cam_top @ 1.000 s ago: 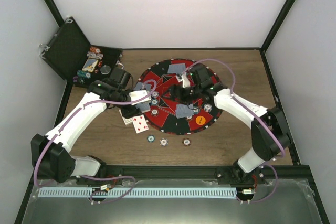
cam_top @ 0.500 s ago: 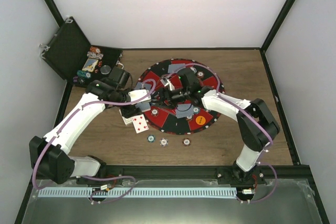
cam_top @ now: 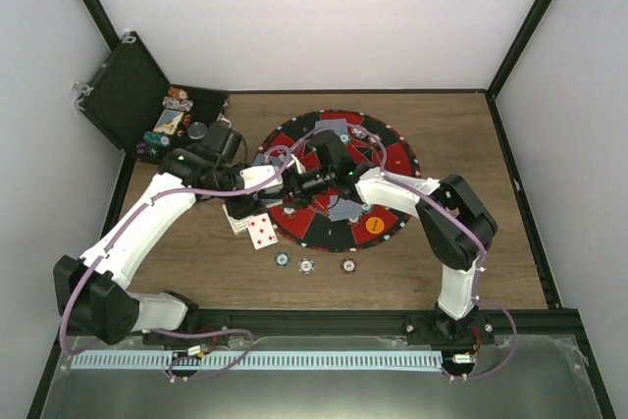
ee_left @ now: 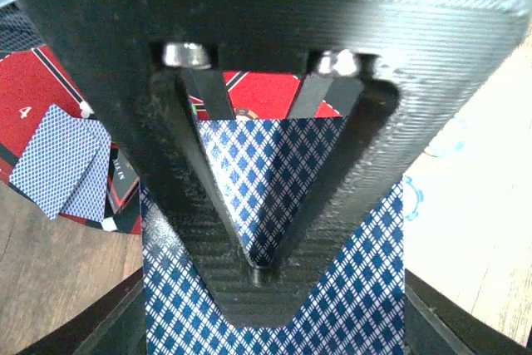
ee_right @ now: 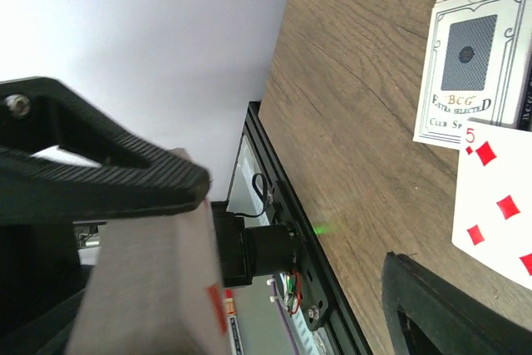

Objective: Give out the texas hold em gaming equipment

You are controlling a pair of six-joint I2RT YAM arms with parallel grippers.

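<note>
My left gripper [cam_top: 257,182] is shut on a stack of playing cards [ee_left: 366,288] with blue diamond backs, held over the left edge of the round red-and-black mat [cam_top: 391,159]. My right gripper [cam_top: 292,183] has reached across the mat to the left gripper's cards. Its jaws stand wide apart [ee_right: 295,226], and a blurred white card face [ee_right: 150,288] lies against the upper finger. Face-down cards [cam_top: 332,128] lie on the mat, some also in the left wrist view [ee_left: 62,160]. An orange button disc [cam_top: 374,225] sits at the mat's near right.
Three poker chips [cam_top: 307,266] lie in a row on the wood in front of the mat. A face-up diamonds card [cam_top: 262,232] and a card box [ee_right: 474,64] lie by the mat's left edge. The open black case [cam_top: 128,95] holds chips at the back left.
The right arm has swung left across the mat until its gripper reached the cards in the left gripper. The left arm has stayed put.
</note>
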